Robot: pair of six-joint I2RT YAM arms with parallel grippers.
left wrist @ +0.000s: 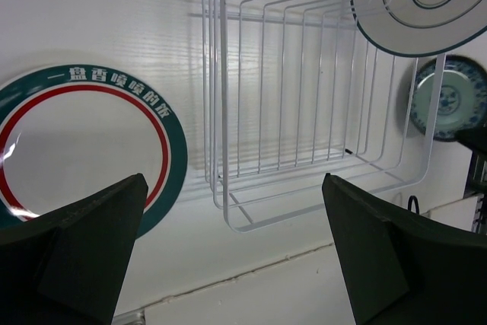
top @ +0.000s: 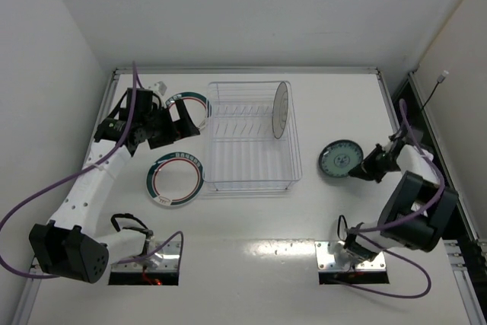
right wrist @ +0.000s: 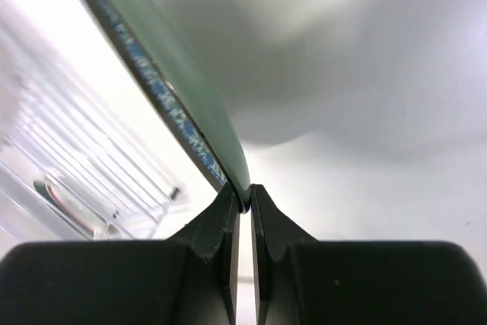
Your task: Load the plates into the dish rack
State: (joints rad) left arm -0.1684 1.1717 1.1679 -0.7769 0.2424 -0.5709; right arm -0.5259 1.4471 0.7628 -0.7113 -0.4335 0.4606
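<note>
right pincer (right wrist: pixel 243 197) clenched on teal plate (top: pixel 340 159) rim; left pincer (left wrist: pixel 234 188) released; racked plate (left wrist: pixel 426 5) reads 味

White-walled booth around a glossy white surface

The surface (top: pixel 251 218) is a smooth white board that carries a soft sheen and pale, blurred shadows under even, diffuse light. Plain white walls close it in: the left wall (top: pixel 38 66), the far wall (top: pixel 251 5) and the right wall (top: pixel 466 36), all bare. A thin metal rail (top: pixel 243 71) runs along the far edge. On the right, a dark strip (top: pixel 428 129) lies between the surface and the wall, with a thin black cable ending in a small white plug (top: pixel 443 76) at the foot of that wall. Two rectangular cut-outs (top: pixel 144 277) sit at the near edge.
</note>
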